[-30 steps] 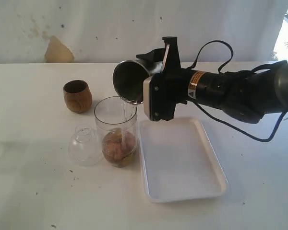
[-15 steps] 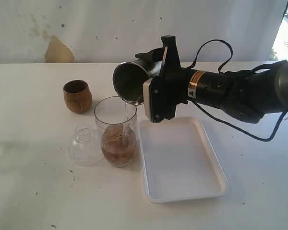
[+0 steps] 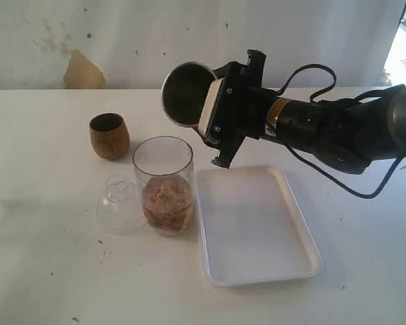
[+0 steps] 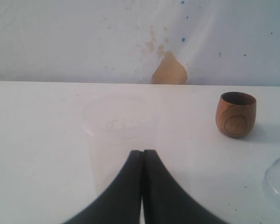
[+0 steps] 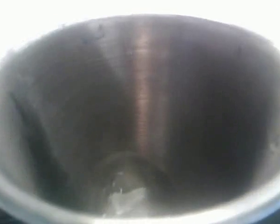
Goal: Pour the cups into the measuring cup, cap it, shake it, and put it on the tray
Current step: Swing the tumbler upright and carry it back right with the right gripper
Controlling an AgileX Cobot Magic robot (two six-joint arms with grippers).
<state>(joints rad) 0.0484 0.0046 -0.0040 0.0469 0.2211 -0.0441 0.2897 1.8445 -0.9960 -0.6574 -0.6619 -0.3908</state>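
Note:
My right gripper is shut on the steel tumbler and holds it tipped on its side above the measuring cup, mouth turned outward. No stream falls from it. The right wrist view looks straight into the tumbler, where a little liquid glints at the bottom. The measuring cup stands upright with brown liquid in its lower half. The clear dome cap sits on the table touching its left side. Further back left stands the wooden cup, also seen in the left wrist view. My left gripper is shut and holds nothing.
The white tray lies right of the measuring cup, under the right arm. A frosted translucent cup stands just beyond the left fingertips. The cap's edge shows at the side of the left wrist view. A pale wall backs the table.
The right gripper has rolled the tumbler back, and the stream into the measuring cup has stopped. The brown liquid stands higher than before. The left gripper has not moved.

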